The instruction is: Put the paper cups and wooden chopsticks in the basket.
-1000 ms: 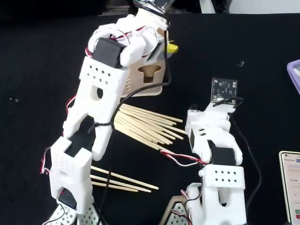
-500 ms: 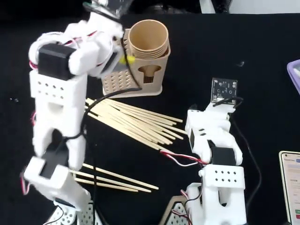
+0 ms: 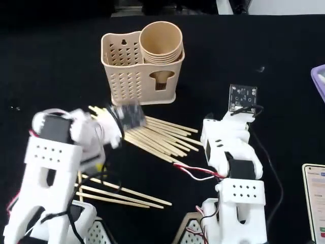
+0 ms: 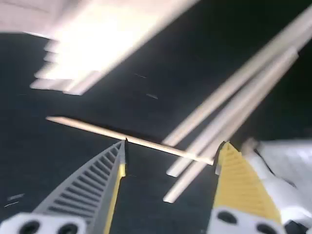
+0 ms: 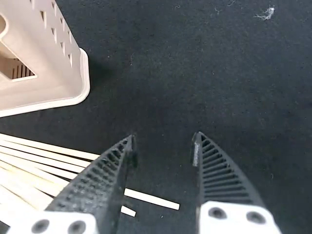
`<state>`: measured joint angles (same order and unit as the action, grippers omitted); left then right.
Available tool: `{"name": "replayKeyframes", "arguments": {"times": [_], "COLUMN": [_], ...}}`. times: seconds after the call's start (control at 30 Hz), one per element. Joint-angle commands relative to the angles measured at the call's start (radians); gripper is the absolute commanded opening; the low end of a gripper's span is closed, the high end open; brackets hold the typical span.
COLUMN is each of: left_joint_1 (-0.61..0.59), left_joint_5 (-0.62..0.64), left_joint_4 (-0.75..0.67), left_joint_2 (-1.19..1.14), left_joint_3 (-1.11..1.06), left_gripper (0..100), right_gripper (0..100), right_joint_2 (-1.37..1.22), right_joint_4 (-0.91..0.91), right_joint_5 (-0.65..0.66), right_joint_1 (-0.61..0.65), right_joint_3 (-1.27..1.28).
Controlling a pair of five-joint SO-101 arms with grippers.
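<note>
A beige perforated basket (image 3: 133, 76) stands at the back of the table with a stack of paper cups (image 3: 161, 40) in its right half. Several wooden chopsticks (image 3: 157, 136) lie fanned on the black cloth in front of it, and a few more (image 3: 127, 195) lie nearer the front. My left gripper (image 4: 170, 148) is open well above the few chopsticks in front of the pile, with chopsticks (image 4: 234, 112) between and beyond its fingers. My right gripper (image 5: 163, 141) is open and empty over bare cloth, beside the basket's corner (image 5: 44, 63) and the chopstick tips (image 5: 58, 156).
A purple object (image 3: 319, 76) pokes in at the right edge and a phone-like screen (image 3: 316, 203) lies at the lower right. The right arm's base (image 3: 236, 203) stands front centre.
The left arm has swung back from over the basket, leaving the cups in it, and come down toward the few chopsticks in front of the pile. The right arm has not moved.
</note>
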<state>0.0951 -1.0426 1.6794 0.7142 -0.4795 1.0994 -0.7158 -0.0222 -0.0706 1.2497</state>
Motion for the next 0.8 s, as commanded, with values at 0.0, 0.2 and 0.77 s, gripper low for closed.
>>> {"name": "replayKeyframes", "arguments": {"times": [0.0, 0.2, 0.77], "left_joint_1": [-0.002, -0.002, 0.122], "left_joint_5": [-0.115, -0.195, -0.055], "left_joint_4": [-0.064, -0.158, -0.729], "left_joint_2": [0.037, -0.04, -0.029], "left_joint_3": [-0.259, -0.381, -0.78], "left_gripper": [30, 30, 30], "right_gripper": [19.0, 19.0, 19.0], "right_joint_2": [0.025, 0.025, 0.025], "right_joint_4": [0.014, 0.014, 0.014], "right_joint_5": [-0.002, -0.002, -0.002], "right_joint_1": [-0.012, -0.012, -0.014], "right_joint_3": [-0.007, -0.007, -0.007]}}
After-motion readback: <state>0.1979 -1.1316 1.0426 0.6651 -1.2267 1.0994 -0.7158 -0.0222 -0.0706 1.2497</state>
